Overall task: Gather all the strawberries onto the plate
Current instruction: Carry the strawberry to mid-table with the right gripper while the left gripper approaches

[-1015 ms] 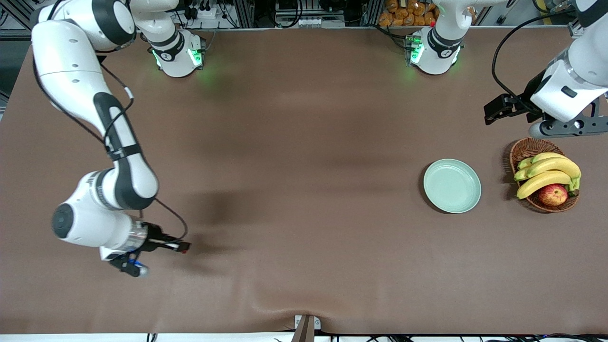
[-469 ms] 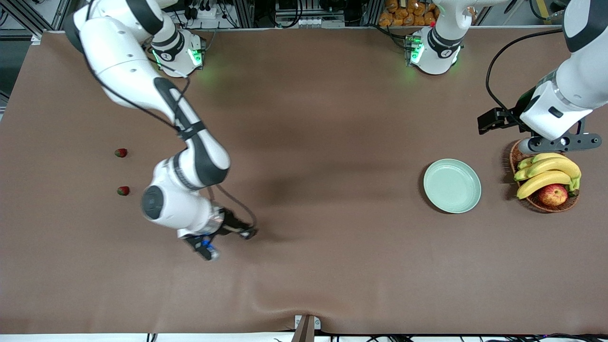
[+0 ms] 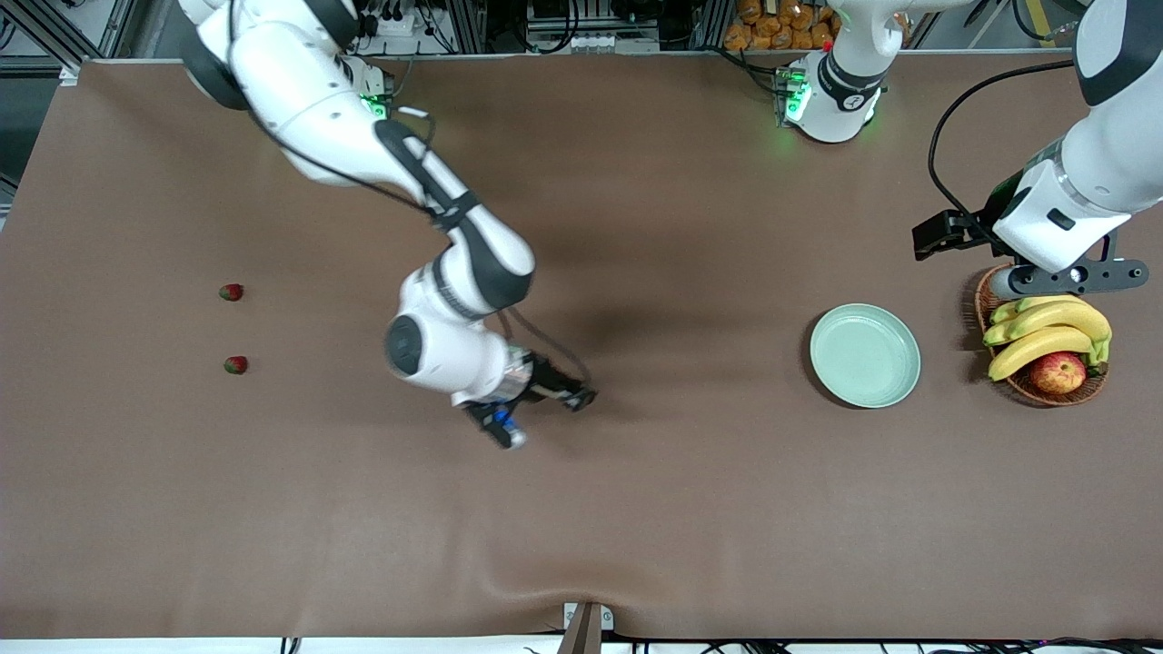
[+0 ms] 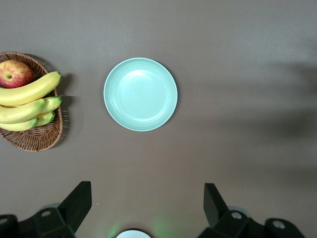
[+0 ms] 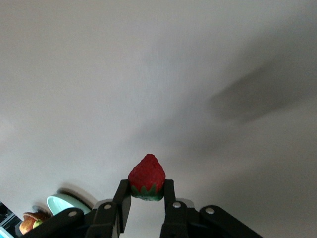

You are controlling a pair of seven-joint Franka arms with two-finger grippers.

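My right gripper (image 3: pixel 581 400) hangs over the middle of the brown table, shut on a red strawberry (image 5: pixel 146 176) with a green cap. Two more strawberries lie toward the right arm's end of the table: one (image 3: pixel 231 292) farther from the front camera, one (image 3: pixel 235 365) nearer. The pale mint-green plate (image 3: pixel 865 354) sits bare toward the left arm's end and also shows in the left wrist view as the plate (image 4: pixel 140 94). My left gripper (image 4: pixel 147 203) waits open and holds nothing, above the table beside the basket.
A brown wicker basket (image 3: pixel 1004 289) with bananas (image 3: pixel 1045 331) and a red-yellow apple (image 3: pixel 1058 371) stands beside the plate, at the left arm's end. A small ridge in the table cover (image 3: pixel 509 581) lies near the front edge.
My right arm has carried the strawberry from the right arm's end toward the middle of the table, uncovering the two berries there. The left gripper shifted slightly toward the basket.
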